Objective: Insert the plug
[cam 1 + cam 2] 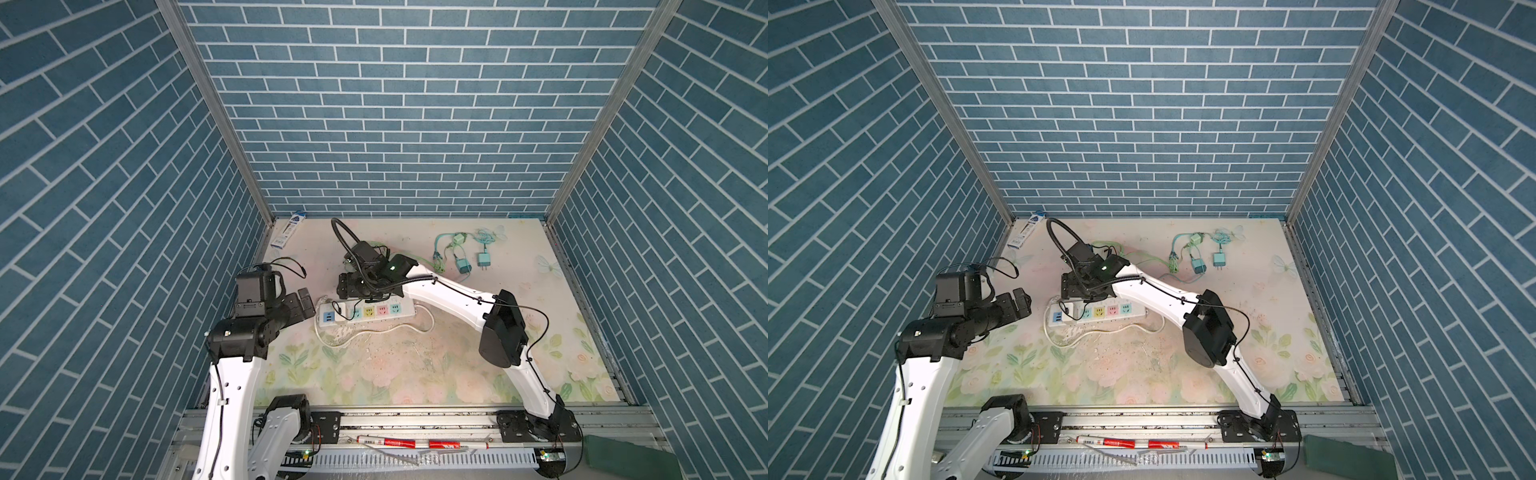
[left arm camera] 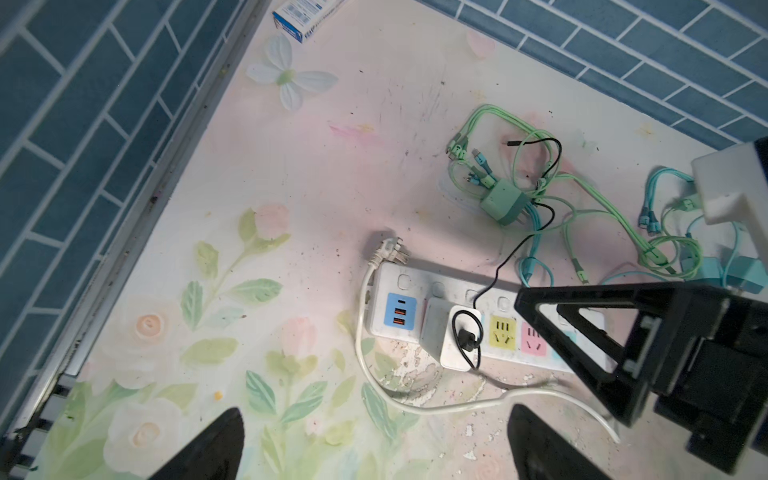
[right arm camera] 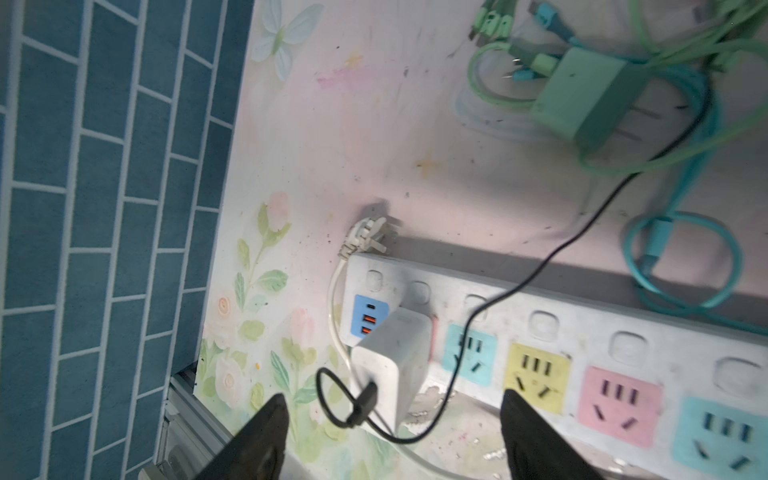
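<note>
Centrally, one white plug (image 3: 392, 353) sits seated in the single power strip (image 3: 582, 320), in the socket just beside the blue USB panel (image 3: 368, 316); four coloured sockets lie free: two teal, one yellow, one pink. Left gripper (image 2: 376, 415): fingers spread wide, empty. Right gripper (image 3: 393, 398): fingers spread either side of the plug, clear of it. Plug prongs hidden; strip's far end cut off in the right wrist view

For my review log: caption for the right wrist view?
Open right hand over the white charger, plugged into the power strip beside its blue USB panel.
</note>
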{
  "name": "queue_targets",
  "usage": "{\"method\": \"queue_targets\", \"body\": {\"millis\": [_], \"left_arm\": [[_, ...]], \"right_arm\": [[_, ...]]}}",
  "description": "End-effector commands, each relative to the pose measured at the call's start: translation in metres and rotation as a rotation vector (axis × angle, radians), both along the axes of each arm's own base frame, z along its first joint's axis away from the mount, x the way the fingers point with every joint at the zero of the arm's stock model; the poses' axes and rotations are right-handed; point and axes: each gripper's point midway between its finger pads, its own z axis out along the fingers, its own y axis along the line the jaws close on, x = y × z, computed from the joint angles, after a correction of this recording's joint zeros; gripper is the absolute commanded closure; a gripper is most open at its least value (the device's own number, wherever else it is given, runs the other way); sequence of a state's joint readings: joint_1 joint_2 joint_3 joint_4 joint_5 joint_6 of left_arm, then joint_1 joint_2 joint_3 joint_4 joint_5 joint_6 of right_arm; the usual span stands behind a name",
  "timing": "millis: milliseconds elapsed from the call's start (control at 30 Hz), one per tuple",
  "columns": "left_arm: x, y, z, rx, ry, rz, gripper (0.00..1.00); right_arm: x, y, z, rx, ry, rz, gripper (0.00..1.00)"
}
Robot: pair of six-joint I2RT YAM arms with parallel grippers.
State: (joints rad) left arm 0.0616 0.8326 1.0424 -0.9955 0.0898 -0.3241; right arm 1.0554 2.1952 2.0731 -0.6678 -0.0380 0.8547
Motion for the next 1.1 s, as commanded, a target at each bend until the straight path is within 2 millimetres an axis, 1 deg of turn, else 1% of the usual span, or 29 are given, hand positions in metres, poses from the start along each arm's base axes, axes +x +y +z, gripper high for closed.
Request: {"method": "queue_targets", "body": {"millis": [0, 167, 300, 467, 567, 667, 767, 867, 1067], "left_arm": [[0.002, -0.011, -0.009, -0.090, 0.026, 0.002, 0.01], [0.009, -0.017, -0.027, -0.151, 0.071, 0.019, 0.01], [0.015, -0.028, -0.045, -0.219, 0.116, 0.013, 0.04], [0.018, -0.035, -0.059, -0.204, 0.163, 0.034, 0.04], [0.019, -0.044, -0.068, -0.176, 0.196, 0.030, 0.05], [0.022, -0.051, -0.078, -0.142, 0.231, 0.032, 0.05], [0.024, -0.052, -0.091, -0.130, 0.269, 0.045, 0.05], [0.027, -0.054, -0.099, -0.131, 0.290, 0.048, 0.07], [0.046, -0.073, -0.102, -0.084, 0.320, -0.011, 0.11]], "right_arm": [[0.020, -0.035, 0.034, 0.031, -0.078, -0.063, 0.20], [0.037, -0.085, 0.034, 0.040, -0.090, -0.146, 0.21], [0.050, -0.122, 0.032, 0.029, -0.089, -0.185, 0.21], [0.067, -0.156, 0.025, 0.034, -0.059, -0.195, 0.22], [0.075, -0.170, 0.020, 0.067, -0.027, -0.193, 0.22], [0.083, -0.182, 0.020, 0.092, -0.014, -0.191, 0.23], [0.090, -0.191, 0.020, 0.103, -0.009, -0.177, 0.23], [0.095, -0.195, 0.023, 0.126, -0.010, -0.161, 0.23], [0.106, -0.194, 0.017, 0.155, 0.019, -0.142, 0.25]]}}
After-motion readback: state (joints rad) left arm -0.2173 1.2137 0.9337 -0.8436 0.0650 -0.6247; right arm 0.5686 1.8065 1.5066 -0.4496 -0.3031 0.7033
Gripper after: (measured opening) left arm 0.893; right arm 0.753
